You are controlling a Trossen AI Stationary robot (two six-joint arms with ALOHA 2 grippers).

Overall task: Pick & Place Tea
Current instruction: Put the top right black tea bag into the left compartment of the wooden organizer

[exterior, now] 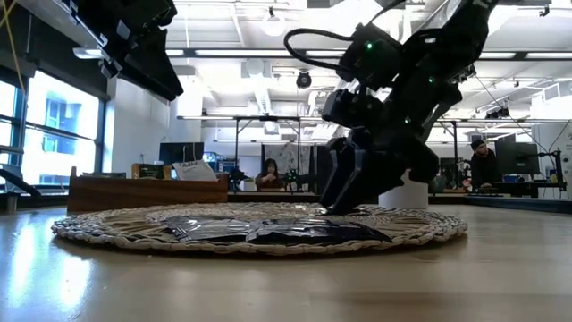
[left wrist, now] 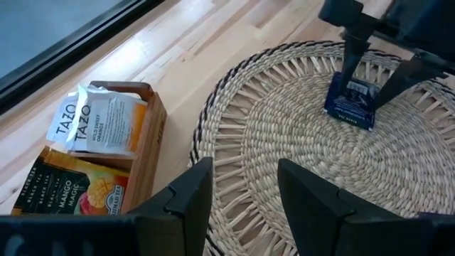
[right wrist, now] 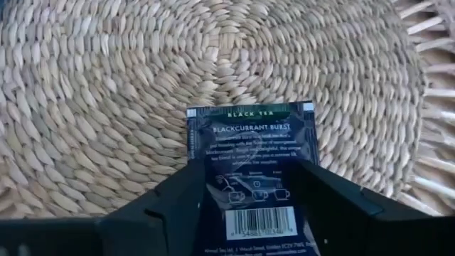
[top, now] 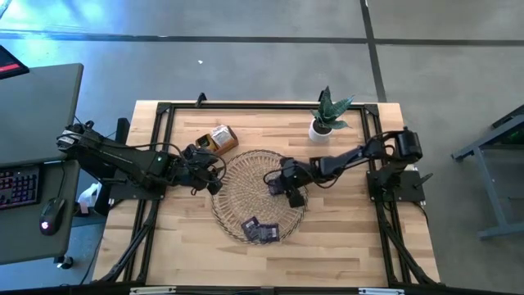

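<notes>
A dark blue black-tea sachet (right wrist: 249,146) lies flat on the round wicker tray (top: 246,176), right of its middle. My right gripper (right wrist: 250,206) is down over it and open. Its fingertips reach the tray in the low view (exterior: 344,207), with one finger at each side edge of the sachet (left wrist: 350,103). Two more dark sachets (top: 260,231) lie on the tray's near part. My left gripper (left wrist: 242,188) is open and empty above the tray's left rim (top: 209,176). The wooden box (left wrist: 146,135) holds a white-and-orange sachet (left wrist: 96,121) and an orange one (left wrist: 75,188). My right gripper's fingers (right wrist: 178,199) come from above, slanting down, and lie along the sachet's two side edges near its barcode end (right wrist: 252,231). I cannot tell whether they touch it. The sachet rests flat on the tray.
A potted plant (top: 327,115) stands on the table's far right part. The wooden box (top: 221,139) sits at the far left of the tray. Black frame rails run along the table's edges. Beyond the table, in the low view, are desks, monitors and seated people.
</notes>
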